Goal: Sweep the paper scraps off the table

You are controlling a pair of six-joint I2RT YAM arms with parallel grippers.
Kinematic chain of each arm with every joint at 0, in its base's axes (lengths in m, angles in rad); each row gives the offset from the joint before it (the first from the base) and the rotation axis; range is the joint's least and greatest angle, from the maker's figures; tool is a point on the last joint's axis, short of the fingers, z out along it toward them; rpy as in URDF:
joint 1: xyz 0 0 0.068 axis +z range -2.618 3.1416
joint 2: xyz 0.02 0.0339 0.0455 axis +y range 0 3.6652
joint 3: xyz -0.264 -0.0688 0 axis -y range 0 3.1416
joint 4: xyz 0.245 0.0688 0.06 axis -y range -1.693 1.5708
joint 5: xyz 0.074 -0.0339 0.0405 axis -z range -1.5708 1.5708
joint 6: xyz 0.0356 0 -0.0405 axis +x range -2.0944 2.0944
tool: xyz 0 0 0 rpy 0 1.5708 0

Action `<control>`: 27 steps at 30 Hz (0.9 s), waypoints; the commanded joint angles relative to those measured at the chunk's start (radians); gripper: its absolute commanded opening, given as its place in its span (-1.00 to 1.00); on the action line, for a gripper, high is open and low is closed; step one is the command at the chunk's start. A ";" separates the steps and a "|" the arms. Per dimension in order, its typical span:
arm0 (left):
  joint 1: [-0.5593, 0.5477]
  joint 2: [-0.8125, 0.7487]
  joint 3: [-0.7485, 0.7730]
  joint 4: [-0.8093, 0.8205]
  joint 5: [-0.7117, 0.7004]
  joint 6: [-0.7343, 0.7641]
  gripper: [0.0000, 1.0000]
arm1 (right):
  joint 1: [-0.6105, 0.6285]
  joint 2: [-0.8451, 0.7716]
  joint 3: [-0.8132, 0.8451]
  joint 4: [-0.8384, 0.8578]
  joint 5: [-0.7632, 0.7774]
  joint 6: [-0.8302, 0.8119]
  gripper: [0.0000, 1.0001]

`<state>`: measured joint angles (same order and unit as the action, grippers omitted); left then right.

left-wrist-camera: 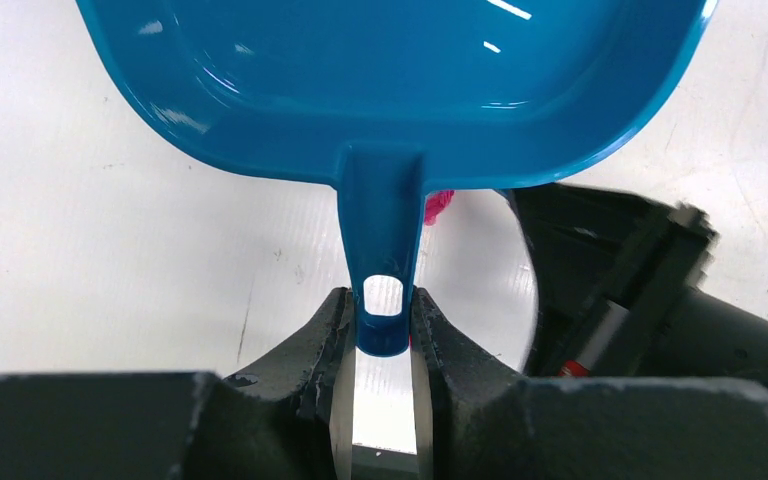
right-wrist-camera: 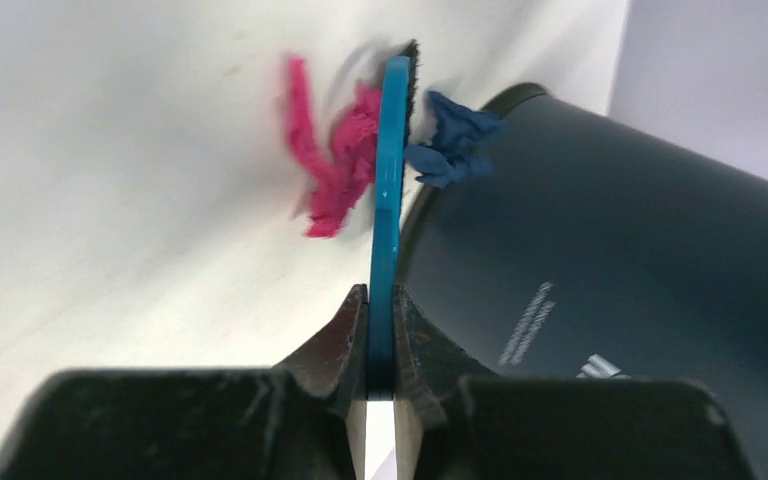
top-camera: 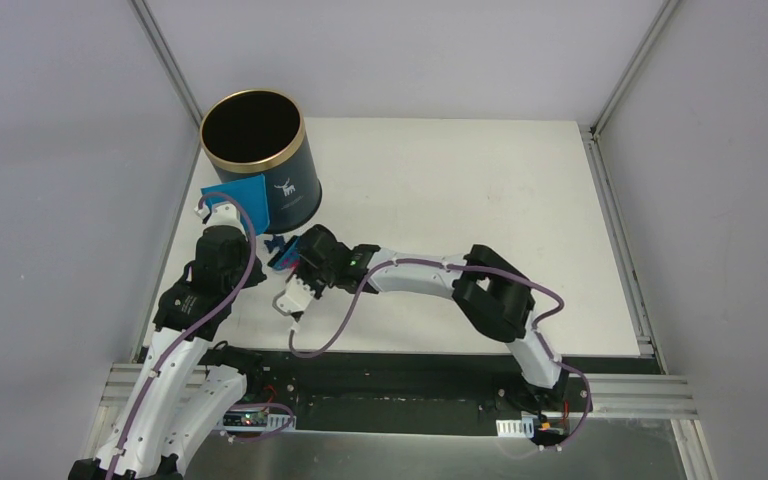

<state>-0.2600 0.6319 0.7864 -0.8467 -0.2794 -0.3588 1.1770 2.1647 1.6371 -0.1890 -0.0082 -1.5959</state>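
Note:
Above the white table, my left gripper is shut on the handle of the blue dustpan, which is held up in front of the bin's side. My right gripper is shut on the thin blue handle of the hand brush, its black bristles just showing at the far tip. Magenta-pink paper scraps lie left of the brush and a dark blue scrap right of it. One pink scrap peeks out beside the dustpan handle. From above, both grippers meet in front of the bin, left and right.
The dark navy gold-rimmed bin stands upright at the table's back left, right behind the dustpan and close to the brush. The right arm stretches across the table's near half. Metal rails edge the table on both sides.

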 commanded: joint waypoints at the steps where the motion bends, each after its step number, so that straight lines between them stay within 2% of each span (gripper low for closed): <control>1: 0.008 -0.008 -0.005 0.021 -0.002 -0.010 -1.00 | 0.015 -0.188 -0.115 -0.184 -0.001 0.061 -1.00; 9: 0.008 -0.006 -0.006 0.027 0.016 -0.004 -1.00 | 0.012 -0.461 -0.345 -0.505 0.154 0.271 -1.00; 13: 0.008 -0.008 -0.006 0.029 0.023 -0.002 -1.00 | -0.042 -0.611 -0.454 -0.495 0.174 0.297 -1.00; 15: 0.008 -0.005 -0.006 0.031 0.025 -0.002 -1.00 | -0.064 -0.620 -0.393 -0.467 0.168 0.393 -1.00; 19: 0.008 0.001 -0.007 0.031 0.030 -0.002 -1.00 | -0.067 -0.528 -0.119 -0.523 0.129 0.603 -1.00; 21: 0.008 0.008 -0.006 0.032 0.031 -0.002 -1.00 | -0.052 -0.494 -0.055 -0.490 0.121 0.587 -1.00; 27: 0.008 0.015 -0.007 0.031 0.026 0.000 -1.00 | -0.024 -0.386 -0.111 -0.116 0.163 0.307 -1.00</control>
<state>-0.2600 0.6479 0.7860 -0.8455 -0.2592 -0.3580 1.1378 1.6848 1.5501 -0.5426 0.1425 -1.1477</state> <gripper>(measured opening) 0.217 0.108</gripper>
